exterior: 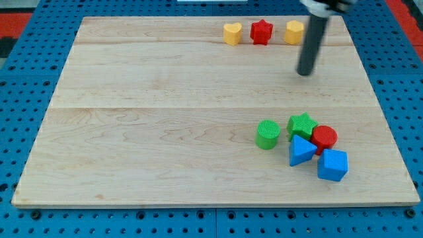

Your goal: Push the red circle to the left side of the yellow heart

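Nearest, lower right: blue cube [332, 164], blue triangle [301, 151], green star [301, 124], then the red circle [324, 137] wedged among them. Yellow heart [232, 33] sits upper centre. The tip [305, 73] hovers above-right; no fingers exist. Best to approach from the circle's lower right, steering clear of neighbours.

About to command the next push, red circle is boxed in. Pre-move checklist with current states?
1. My tip in view and touching no block: ok.
2. Red circle located, in the cluster at the view's lower right: ok.
3. Red circle free to slide alone: not ok; the green star, blue triangle and blue cube crowd it.
4. Yellow heart located at the view's top: ok.
5. Board to the heart's left open for the circle: ok.
6. Tip placed behind the circle for the push: not ok; it sits above the cluster, nearer the yellow hexagon and red star.
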Controlling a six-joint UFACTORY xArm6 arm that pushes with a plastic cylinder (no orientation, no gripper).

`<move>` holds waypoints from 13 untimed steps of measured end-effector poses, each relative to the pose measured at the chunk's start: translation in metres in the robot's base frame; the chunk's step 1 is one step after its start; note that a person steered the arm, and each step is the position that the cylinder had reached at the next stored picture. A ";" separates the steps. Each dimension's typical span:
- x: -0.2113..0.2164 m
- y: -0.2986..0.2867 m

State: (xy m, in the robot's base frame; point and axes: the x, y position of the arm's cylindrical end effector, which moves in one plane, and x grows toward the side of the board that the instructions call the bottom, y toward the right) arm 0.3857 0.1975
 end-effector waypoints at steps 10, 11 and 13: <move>0.027 -0.221; 0.022 -0.275; 0.000 -0.324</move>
State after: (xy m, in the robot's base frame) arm 0.3857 -0.1264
